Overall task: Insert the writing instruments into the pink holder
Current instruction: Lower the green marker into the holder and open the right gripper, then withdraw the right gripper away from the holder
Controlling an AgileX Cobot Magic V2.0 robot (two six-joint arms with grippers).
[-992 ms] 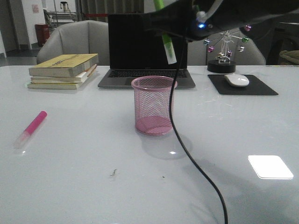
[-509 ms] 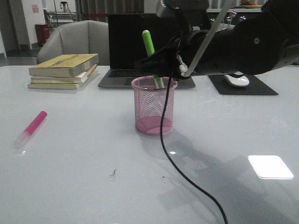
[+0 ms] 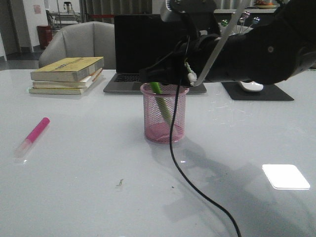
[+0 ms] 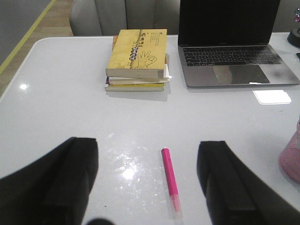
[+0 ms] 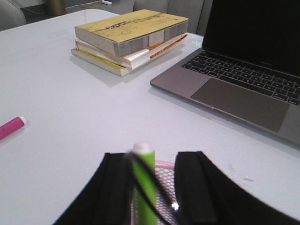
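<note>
The pink holder [image 3: 164, 116] stands upright mid-table. The lime green marker [image 3: 161, 102] leans inside it, its top end at the rim. My right gripper [image 3: 167, 75] hovers just above the rim, open. In the right wrist view the green marker [image 5: 144, 185] stands between the fingers [image 5: 194, 187] with pink mesh [image 5: 165, 176] showing in the gap. The pink marker [image 3: 32, 136] lies flat on the table at the left. My left gripper [image 4: 147, 183] is open above it, and the pink marker [image 4: 169, 178] shows between its fingers. The holder's edge [image 4: 292, 159] is in the left wrist view.
A stack of books [image 3: 67, 74] sits at the back left, and an open laptop [image 3: 148, 59] is behind the holder. A mouse on a black pad [image 3: 251, 85] lies at the back right. A black cable [image 3: 173, 148] hangs from the right arm in front of the holder.
The right gripper came down over the holder with the green marker. The marker has dropped from sticking up out of the rim to inside the cup.
</note>
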